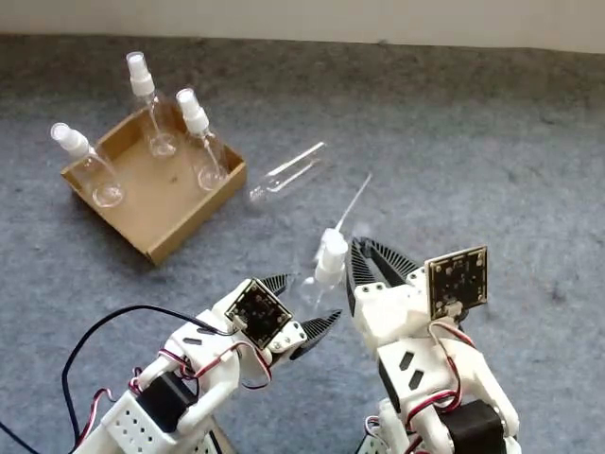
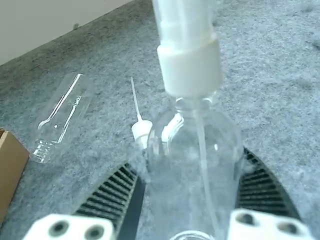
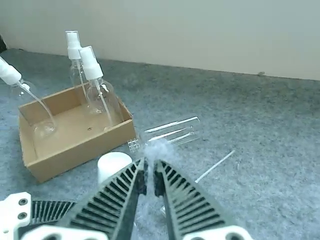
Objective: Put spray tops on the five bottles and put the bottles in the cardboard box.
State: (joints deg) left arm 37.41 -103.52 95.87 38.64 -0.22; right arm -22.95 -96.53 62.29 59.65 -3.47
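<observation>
My left gripper (image 1: 307, 301) (image 2: 187, 165) is shut on a clear bottle (image 2: 192, 150), held upright with a white spray top (image 1: 331, 253) (image 2: 187, 55) sitting on its neck. My right gripper (image 1: 357, 248) (image 3: 151, 175) is shut on nothing, just beside that top (image 3: 114, 167). An uncapped bottle (image 1: 284, 175) (image 2: 60, 117) (image 3: 170, 132) lies on the carpet. A loose spray top (image 2: 140, 130) with its long tube (image 1: 356, 201) (image 3: 215, 165) lies beyond the held bottle. The cardboard box (image 1: 194, 227) (image 3: 75, 147) holds three capped bottles, standing.
Grey carpet covers the whole surface, and a pale wall (image 3: 200, 30) runs along the far side. A black cable (image 1: 95, 331) loops beside the left arm's base. The box corner (image 2: 7, 165) lies near the uncapped bottle.
</observation>
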